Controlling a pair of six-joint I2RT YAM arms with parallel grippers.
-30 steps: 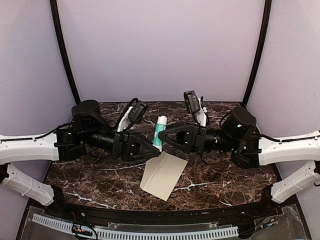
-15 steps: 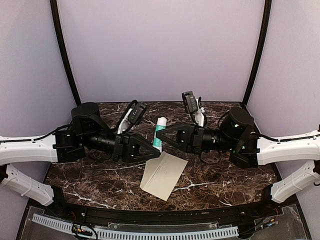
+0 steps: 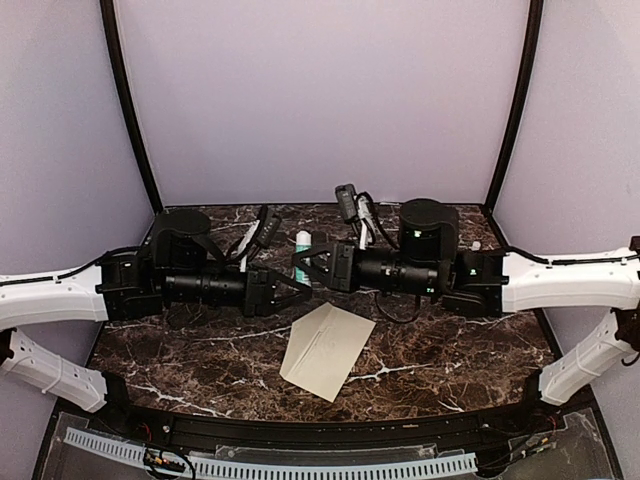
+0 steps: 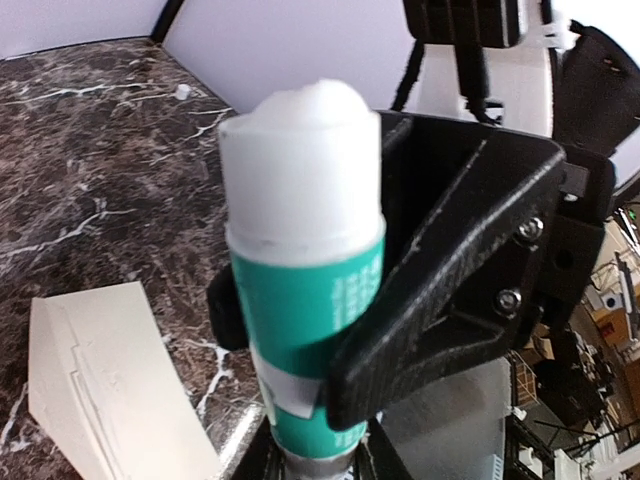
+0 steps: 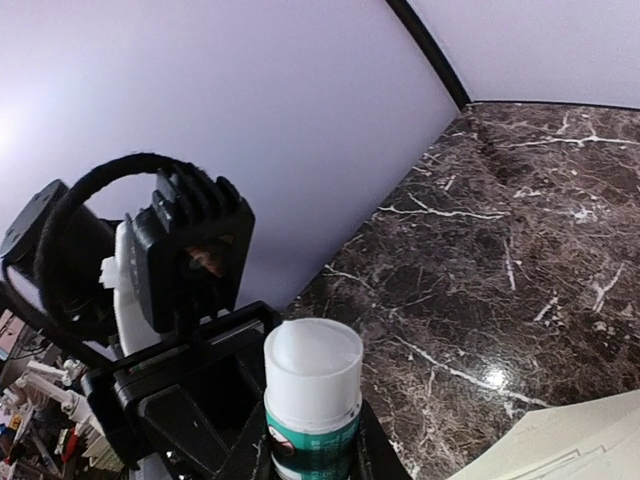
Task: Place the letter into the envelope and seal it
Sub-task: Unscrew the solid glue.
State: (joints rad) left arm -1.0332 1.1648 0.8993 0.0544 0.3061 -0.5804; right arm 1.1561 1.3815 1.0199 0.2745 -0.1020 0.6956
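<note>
One envelope (image 3: pixel 327 350), one glue stick (image 3: pixel 302 246)

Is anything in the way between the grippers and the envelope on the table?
Nothing visible lies between them and the envelope. But the left gripper and right gripper both clamp the glue stick, held above the table beyond the envelope.

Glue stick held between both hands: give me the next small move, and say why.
Probably open the right hand to regrip the white-and-green plastic glue stick. The left hand and the right hand both clamp it in mid-air, its end in the right wrist view looks uncapped, and the cream-beige paper envelope lies flat beneath.
</note>
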